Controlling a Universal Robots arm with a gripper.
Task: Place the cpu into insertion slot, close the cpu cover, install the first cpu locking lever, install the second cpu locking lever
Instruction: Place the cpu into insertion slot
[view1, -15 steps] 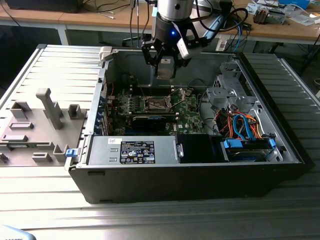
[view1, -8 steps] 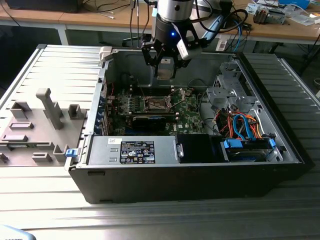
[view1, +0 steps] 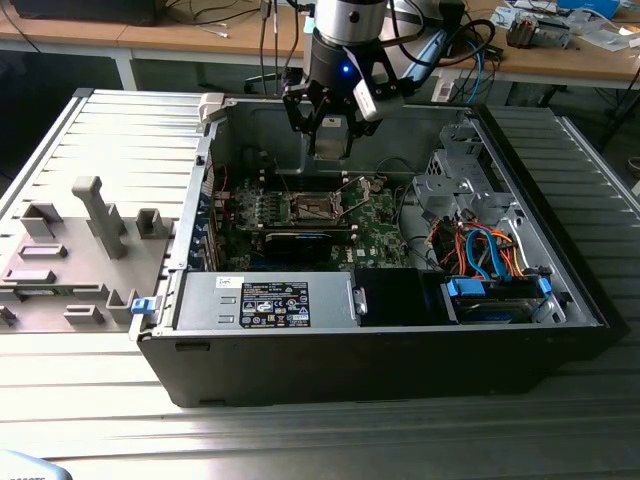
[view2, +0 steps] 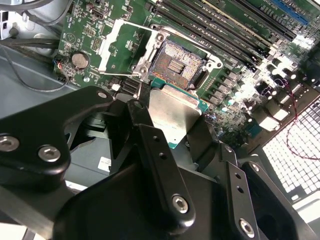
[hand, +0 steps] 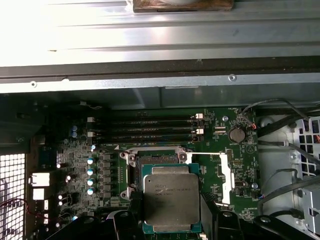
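In the first wrist view the cpu (hand: 171, 202) hides the greater part of the insertion slot (hand: 152, 159). In the second wrist view the black jaws cover two edges of the cpu.

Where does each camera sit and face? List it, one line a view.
Exterior view: off the arm, above the open case, looking down into it; arm and pincer show.
First wrist view: on the wrist, facing the board past the cpu; pincer shows.
Second wrist view: on the wrist, slanted at the slot; pincer links show.
Both wrist views share cpu and slot.
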